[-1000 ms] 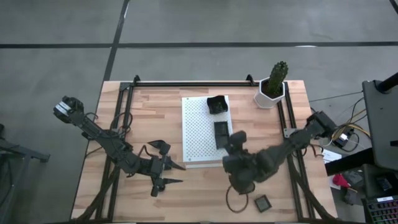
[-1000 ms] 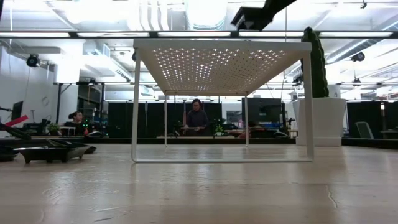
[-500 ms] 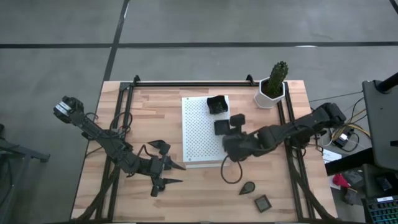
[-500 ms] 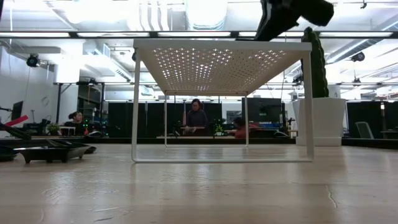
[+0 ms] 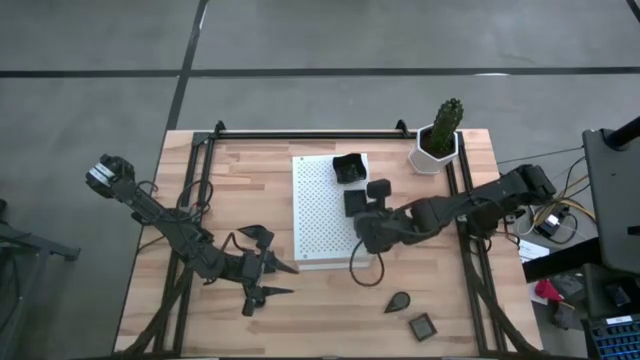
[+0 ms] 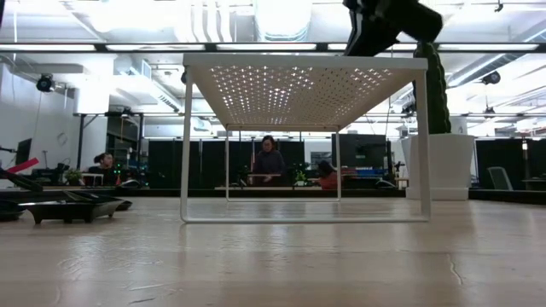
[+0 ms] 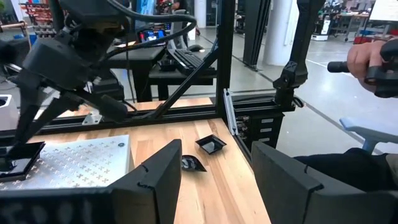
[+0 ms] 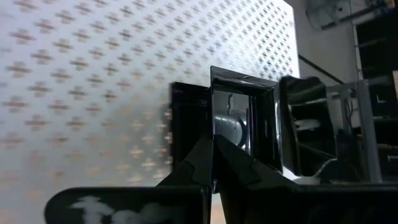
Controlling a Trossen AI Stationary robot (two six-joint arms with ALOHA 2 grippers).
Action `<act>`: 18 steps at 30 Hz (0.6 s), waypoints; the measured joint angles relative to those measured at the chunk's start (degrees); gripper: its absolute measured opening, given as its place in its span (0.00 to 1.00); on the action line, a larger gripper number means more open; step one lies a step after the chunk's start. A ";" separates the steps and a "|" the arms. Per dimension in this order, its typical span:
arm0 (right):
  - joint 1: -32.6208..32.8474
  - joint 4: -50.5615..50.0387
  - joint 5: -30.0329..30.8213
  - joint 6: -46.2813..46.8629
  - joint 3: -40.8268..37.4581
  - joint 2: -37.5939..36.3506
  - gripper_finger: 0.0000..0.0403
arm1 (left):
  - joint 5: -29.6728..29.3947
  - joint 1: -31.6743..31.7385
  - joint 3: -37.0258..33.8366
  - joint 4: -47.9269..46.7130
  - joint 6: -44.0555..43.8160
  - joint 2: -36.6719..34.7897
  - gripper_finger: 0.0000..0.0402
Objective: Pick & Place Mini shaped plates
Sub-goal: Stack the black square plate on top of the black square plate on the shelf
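The white perforated board [image 5: 318, 215] stands on legs at the table's middle. Two dark square mini plates lie on it: one at its far right corner [image 5: 348, 168], one nearer [image 5: 355, 204]. My right gripper [image 5: 377, 197] hovers above the board's right edge, tilted down and shut on another square mini plate [image 8: 245, 124]. In the low view it shows above the board [image 6: 388, 21]. A teardrop plate [image 5: 397, 300] and a square one [image 5: 422, 325] lie on the table at the near right. My left gripper [image 5: 283, 280] waits open, level, at the near left. My right gripper pinches one upright rim wall [image 8: 212, 146] of the square plate between its two shut fingers. The fingers slant down from the near side. The plate is down at the board, at the nearer plate that lies there [image 8: 189, 130].
A white hexagonal cactus pot [image 5: 437, 145] stands at the far right corner. Black rails [image 5: 300, 133] frame the table. Dark dishes [image 6: 72, 207] show low at the table's left. A person's hand [image 7: 367, 59] holds a dark handle beyond the right edge; people sit in the room behind.
My right gripper, shut throughout, has moved from above the near right of the table toward the far edge, to over the board's right side, and rolled slightly. The teardrop plate it had covered now shows on the table.
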 joint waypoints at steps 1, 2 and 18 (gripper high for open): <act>-0.06 0.01 0.01 0.01 0.00 0.00 0.02 | 0.00 0.00 -0.02 0.00 -0.10 0.00 0.47; -0.13 0.01 -0.04 0.06 0.00 0.02 0.02 | 0.00 0.00 -0.02 0.00 -0.19 0.00 0.47; -1.03 0.01 -1.56 0.66 -0.31 0.02 0.04 | 0.04 -0.04 -0.02 0.00 -0.74 0.00 0.47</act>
